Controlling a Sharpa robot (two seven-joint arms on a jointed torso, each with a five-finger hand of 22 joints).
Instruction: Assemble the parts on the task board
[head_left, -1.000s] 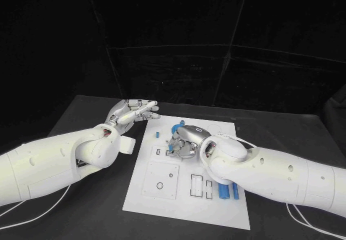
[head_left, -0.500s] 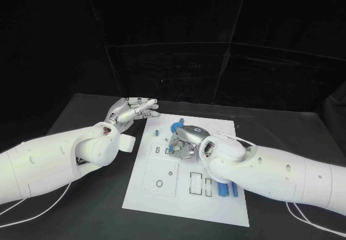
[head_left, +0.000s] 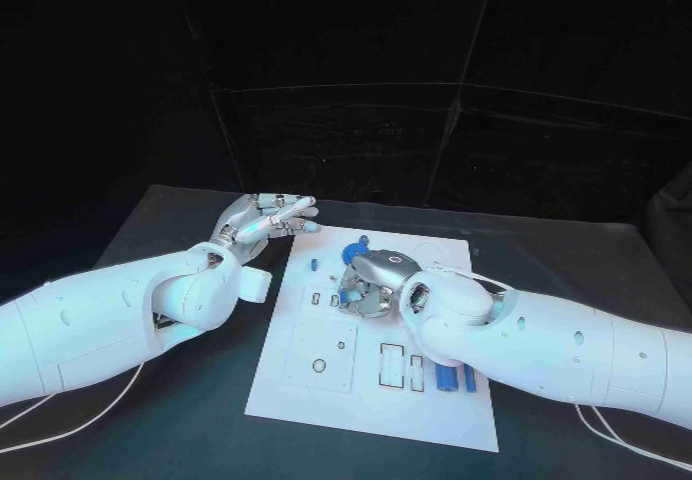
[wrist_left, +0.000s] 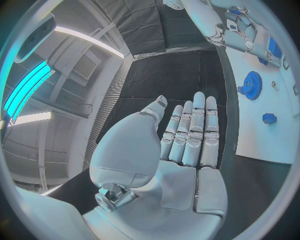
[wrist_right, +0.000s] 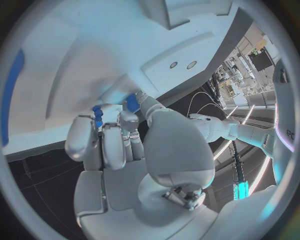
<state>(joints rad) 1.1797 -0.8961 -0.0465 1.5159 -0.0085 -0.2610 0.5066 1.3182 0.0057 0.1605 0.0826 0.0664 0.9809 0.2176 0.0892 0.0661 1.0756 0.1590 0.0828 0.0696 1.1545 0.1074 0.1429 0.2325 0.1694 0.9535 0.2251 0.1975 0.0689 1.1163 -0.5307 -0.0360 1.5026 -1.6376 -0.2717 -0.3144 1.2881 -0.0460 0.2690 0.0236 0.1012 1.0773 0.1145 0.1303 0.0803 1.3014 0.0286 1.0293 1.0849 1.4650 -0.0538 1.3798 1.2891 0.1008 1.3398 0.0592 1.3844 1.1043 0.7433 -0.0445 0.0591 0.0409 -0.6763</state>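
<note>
The silver right hand (head_left: 372, 283) pinches a small blue plastic part (wrist_right: 98, 115) directly over the white task board (head_left: 325, 395); the left hand (head_left: 264, 222), fingers released, hangs off-board.

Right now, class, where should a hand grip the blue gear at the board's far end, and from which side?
Probably by its toothed rim, from above: the blue gear lies flat on the task board, so only rim and top are exposed. The open left hand hovers close by.
</note>
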